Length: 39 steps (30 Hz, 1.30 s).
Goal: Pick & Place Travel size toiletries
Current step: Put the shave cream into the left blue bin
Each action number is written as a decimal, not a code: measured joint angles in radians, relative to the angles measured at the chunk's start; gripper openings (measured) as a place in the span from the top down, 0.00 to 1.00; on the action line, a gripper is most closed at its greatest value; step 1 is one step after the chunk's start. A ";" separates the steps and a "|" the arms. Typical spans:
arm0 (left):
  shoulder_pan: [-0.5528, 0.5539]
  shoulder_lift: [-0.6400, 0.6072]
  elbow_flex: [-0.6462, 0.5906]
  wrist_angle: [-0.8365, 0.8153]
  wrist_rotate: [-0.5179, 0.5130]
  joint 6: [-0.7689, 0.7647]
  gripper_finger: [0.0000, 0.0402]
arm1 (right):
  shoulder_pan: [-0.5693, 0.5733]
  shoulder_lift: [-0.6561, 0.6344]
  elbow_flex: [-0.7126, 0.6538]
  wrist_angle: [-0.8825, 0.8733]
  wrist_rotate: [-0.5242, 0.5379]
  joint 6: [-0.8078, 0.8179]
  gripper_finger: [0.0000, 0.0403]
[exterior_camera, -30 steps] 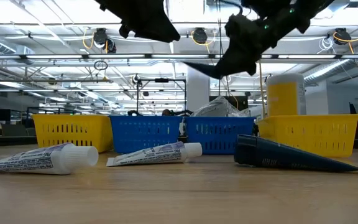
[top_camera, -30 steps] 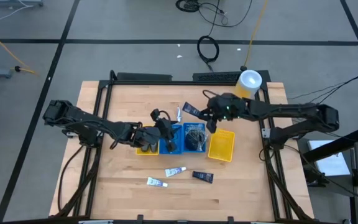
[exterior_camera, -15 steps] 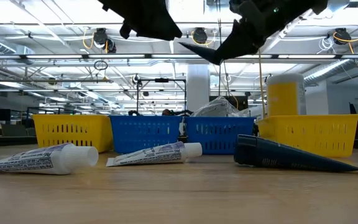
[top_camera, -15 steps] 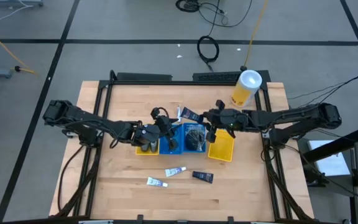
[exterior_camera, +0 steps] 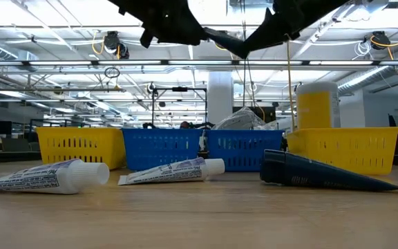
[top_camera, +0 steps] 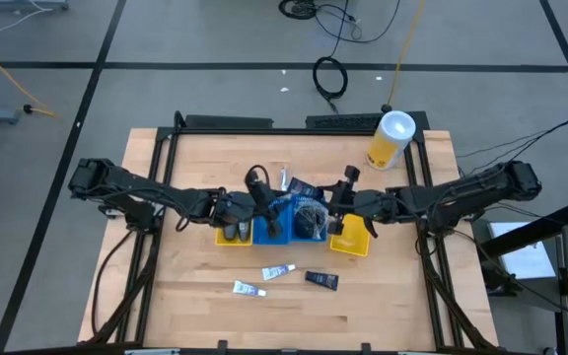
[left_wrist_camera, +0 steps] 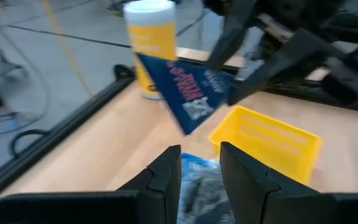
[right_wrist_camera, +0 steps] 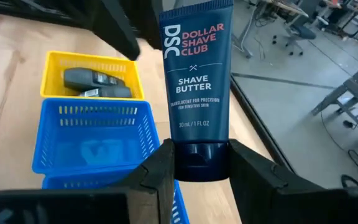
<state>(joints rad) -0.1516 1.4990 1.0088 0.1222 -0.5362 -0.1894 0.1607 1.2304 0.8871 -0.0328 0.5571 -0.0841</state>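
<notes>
Right gripper is clamping a navy shave butter tube by its cap end, fingers pressing on both sides of the cap; the tube is sitting in the air above the row of bins, over the two blue bins in the middle. In the high view the tube is showing just above the right blue bin, with the right gripper beside the right yellow bin.

Left gripper is hovering over the left blue bin, fingers standing a little apart and gripping nothing. From its wrist camera the held tube is hanging in front, with the yellow canister behind it.

The left yellow bin is holding two dark grey items. The right blue bin is carrying a dark wrapped bundle.

Three toiletries are lying on the table in front of the bins: two white tubes and a dark navy tube, well apart from both grippers.
</notes>
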 joint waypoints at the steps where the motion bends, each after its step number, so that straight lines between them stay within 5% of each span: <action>1: 0.002 0.000 0.000 0.005 0.021 0.000 0.72 | 0.004 0.000 0.000 0.000 0.000 -0.007 0.72; 39: 0.022 0.000 0.000 0.039 0.073 -0.019 0.72 | 0.077 0.017 -0.033 0.020 0.048 -0.041 0.72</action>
<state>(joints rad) -0.1294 1.4990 1.0088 0.1616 -0.4629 -0.2089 0.2374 1.2472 0.8543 -0.0124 0.6049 -0.1249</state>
